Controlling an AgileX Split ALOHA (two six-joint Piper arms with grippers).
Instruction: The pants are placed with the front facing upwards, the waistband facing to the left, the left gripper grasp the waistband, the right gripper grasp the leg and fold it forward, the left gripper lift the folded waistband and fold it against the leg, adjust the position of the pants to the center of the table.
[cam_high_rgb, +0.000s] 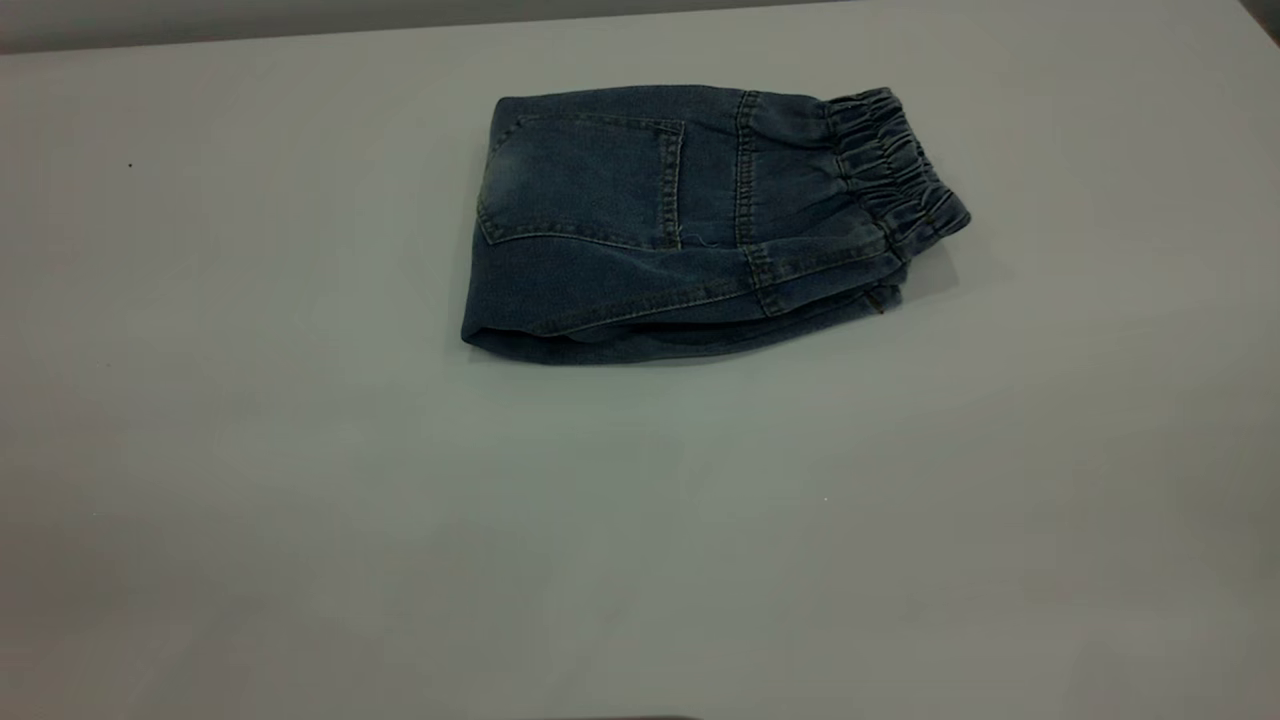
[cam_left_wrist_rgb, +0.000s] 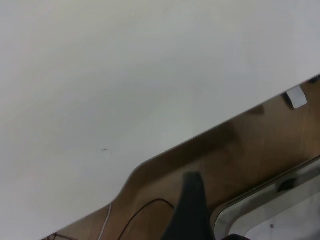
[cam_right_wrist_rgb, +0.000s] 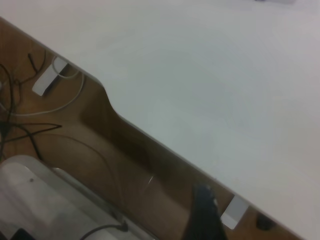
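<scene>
**Pants folded, both arms back off the table**

While neither arm shows in the exterior view, each wrist camera catches a bit of its own gripper. The left gripper (cam_left_wrist_rgb: 192, 210) shows only as one dark pointed finger at the bottom of its frame, hanging out past the table's edge over the brown floor; I cannot tell how wide it stands, and nothing is in its grasp. The right gripper (cam_right_wrist_rgb: 202, 215) is much the same: a single dark fingertip at the lower middle of its frame, also off the edge, with no cloth in it, its opening not to be judged.

Out from them lies the table (cam_high_rgb: 300, 500), white and wide. The pants (cam_high_rgb: 690, 220) sit in the upper middle of the exterior frame, a little right of centre, well apart from both grippers and in neither wrist view. They are folded into a compact bundle with layers stacked along the near edge. The long axis runs across the frame from left to right, tilted slightly. The waistband (cam_high_rgb: 895, 165) is at the upper right end of the bundle and a patch pocket (cam_high_rgb: 590, 185) faces up on the left half.

By my judgement the folds are done, and what remains, if anything, is a nudge toward centre. The bundle lies slightly to the right, so the right arm would seem nearer, though with both out of sight I would not swear to it.

Count: one pair of pants, one waistband, one pocket showing, two grippers, one table.
</scene>
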